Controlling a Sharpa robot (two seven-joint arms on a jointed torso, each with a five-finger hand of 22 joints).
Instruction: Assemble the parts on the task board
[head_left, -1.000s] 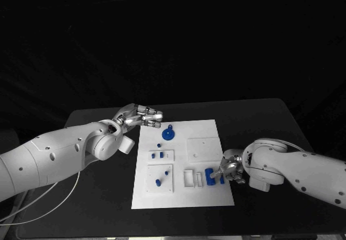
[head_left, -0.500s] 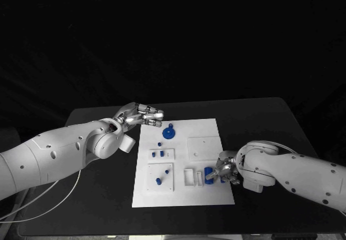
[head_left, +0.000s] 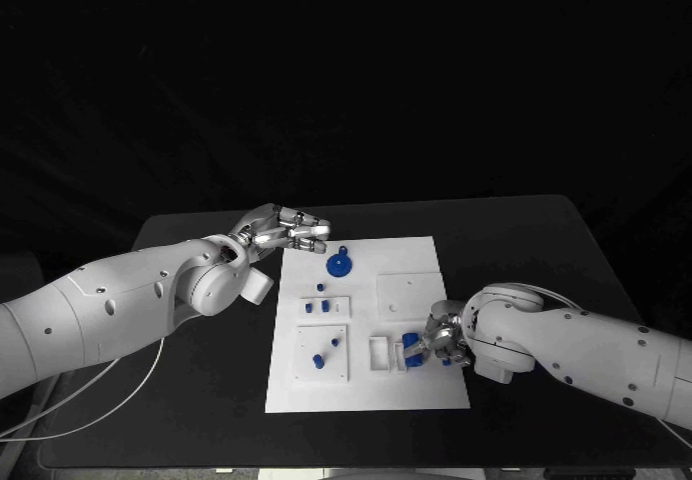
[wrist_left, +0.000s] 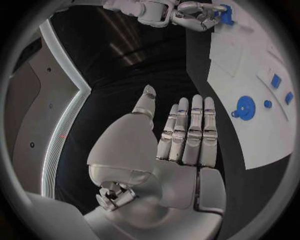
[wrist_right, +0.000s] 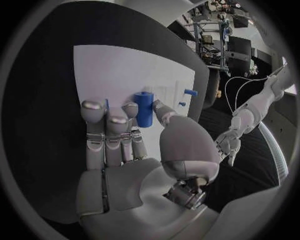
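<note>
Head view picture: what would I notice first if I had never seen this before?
Probably the white task board glowing in the middle of the black table, dotted with small blue parts. At its near right edge the right hand pinches a blue cylinder between its fingers. At the far left corner the left hand hovers with nothing in it, beside a round blue disc.

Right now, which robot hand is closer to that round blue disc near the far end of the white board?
The left robot hand hovers just beside the round blue disc, at the white board's far corner. The right robot hand is farther off, at a blue cylinder near the near end.
</note>
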